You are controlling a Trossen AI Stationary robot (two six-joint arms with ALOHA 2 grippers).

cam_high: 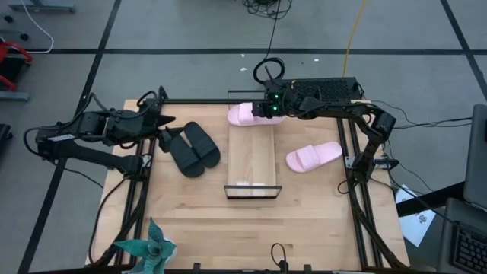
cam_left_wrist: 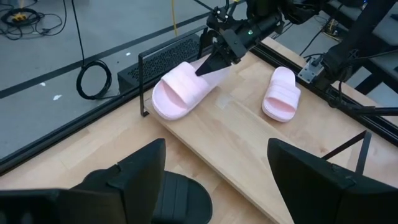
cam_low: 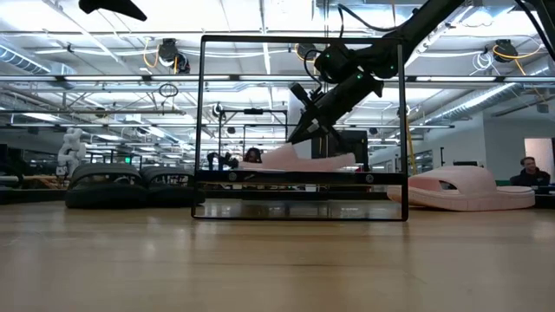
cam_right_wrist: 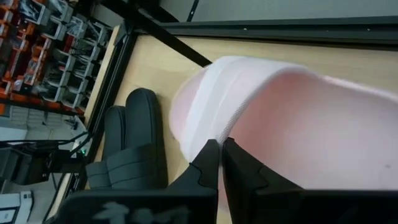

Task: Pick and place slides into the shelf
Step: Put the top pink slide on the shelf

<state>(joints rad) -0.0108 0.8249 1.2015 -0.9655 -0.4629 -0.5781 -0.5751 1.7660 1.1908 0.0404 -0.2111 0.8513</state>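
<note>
One pale pink slide (cam_high: 245,114) lies on the far end of the shelf (cam_high: 251,164), its toe end at the board's far-left corner. My right gripper (cam_high: 268,111) is shut on it. The other pink slide (cam_high: 313,156) rests sole-down on the table, right of the shelf. The black pair (cam_high: 194,149) lies side by side on the table, left of the shelf. My left gripper (cam_high: 163,131) hovers open beside the black pair's far-left side, touching nothing; one black slide (cam_left_wrist: 180,198) shows between its fingers. My right gripper (cam_right_wrist: 219,149) pinches the pink slide at the heel-side edge of its strap (cam_right_wrist: 208,124), near where the strap joins the sole. The fingers (cam_left_wrist: 208,65) slant down from the table's far right. The slide rests on the shelf board (cam_low: 299,173).
A black box (cam_high: 323,90) sits at the table's far edge behind the right arm. A teal paper ornament (cam_high: 144,251) stands at the near-left edge. Dark frame rails (cam_high: 354,190) run along both table sides. The near half of the shelf board is bare. A person (cam_low: 527,169) sits far behind.
</note>
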